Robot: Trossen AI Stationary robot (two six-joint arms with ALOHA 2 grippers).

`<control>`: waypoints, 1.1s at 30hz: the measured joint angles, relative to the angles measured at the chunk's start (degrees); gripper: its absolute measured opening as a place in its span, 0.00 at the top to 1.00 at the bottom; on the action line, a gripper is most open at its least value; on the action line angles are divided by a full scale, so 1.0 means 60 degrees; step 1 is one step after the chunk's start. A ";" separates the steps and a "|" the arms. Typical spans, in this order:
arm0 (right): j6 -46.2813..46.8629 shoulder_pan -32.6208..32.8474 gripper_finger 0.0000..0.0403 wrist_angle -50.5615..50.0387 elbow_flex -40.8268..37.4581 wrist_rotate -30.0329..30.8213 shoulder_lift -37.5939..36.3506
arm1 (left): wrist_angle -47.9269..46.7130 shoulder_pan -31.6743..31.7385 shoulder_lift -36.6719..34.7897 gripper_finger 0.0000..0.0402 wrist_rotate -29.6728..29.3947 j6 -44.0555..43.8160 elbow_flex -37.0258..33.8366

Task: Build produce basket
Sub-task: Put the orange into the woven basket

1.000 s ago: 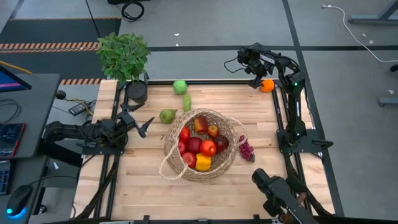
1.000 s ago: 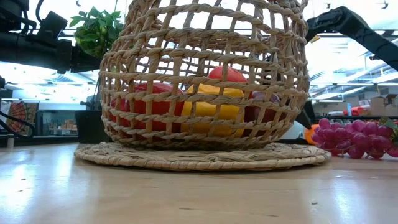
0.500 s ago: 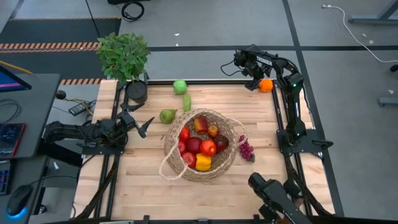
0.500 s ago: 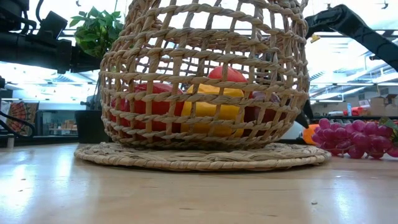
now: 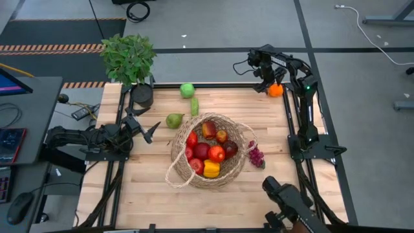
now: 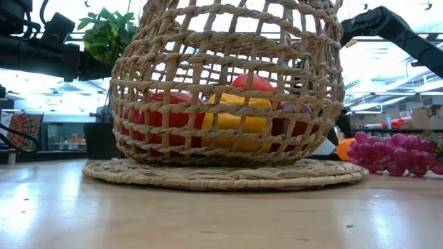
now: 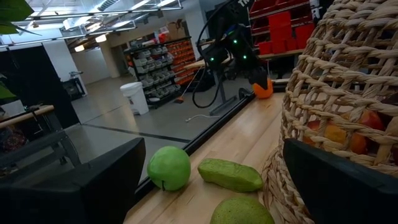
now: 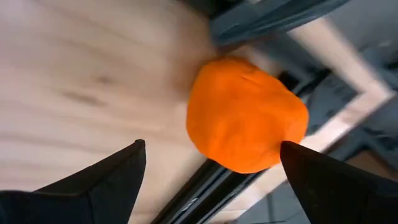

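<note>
The basket (image 5: 208, 152) was seen at the table's (image 5: 149, 188) centre, filled with red, orange and yellow produce (image 5: 208, 151). Purple grapes (image 5: 257, 156) lay just beside its rim at 3 o'clock; a green pear (image 5: 173, 120) sat at 10 o'clock, a green vegetable (image 5: 194, 106) at 11 and a green apple (image 5: 187, 90) beyond it. An orange fruit (image 5: 276, 90) rested at the far corner near 1 o'clock, where the right gripper (image 5: 266, 81) was held released, fingers spread beside it. The left gripper (image 5: 145, 127) waited near 9 o'clock, released and empty.

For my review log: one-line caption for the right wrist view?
Right pincer, open, poised over the orange fruit at the wooden table's edge.
</note>
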 joint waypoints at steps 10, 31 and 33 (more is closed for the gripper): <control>0.0747 0.2061 0.07 -0.0268 0.0001 -0.2783 -0.1297 | 0.0004 0.0000 0.0000 0.03 0.0004 0.0000 0.0000; 0.3227 0.4294 0.07 0.3122 -0.2751 -0.2621 -0.4133 | 0.0004 -0.0004 0.0000 0.03 0.0001 0.0001 0.0001; 0.3797 0.4511 0.07 0.3745 -0.3737 -0.2613 -0.4864 | 0.0004 -0.0002 0.0000 0.03 0.0002 0.0000 0.0002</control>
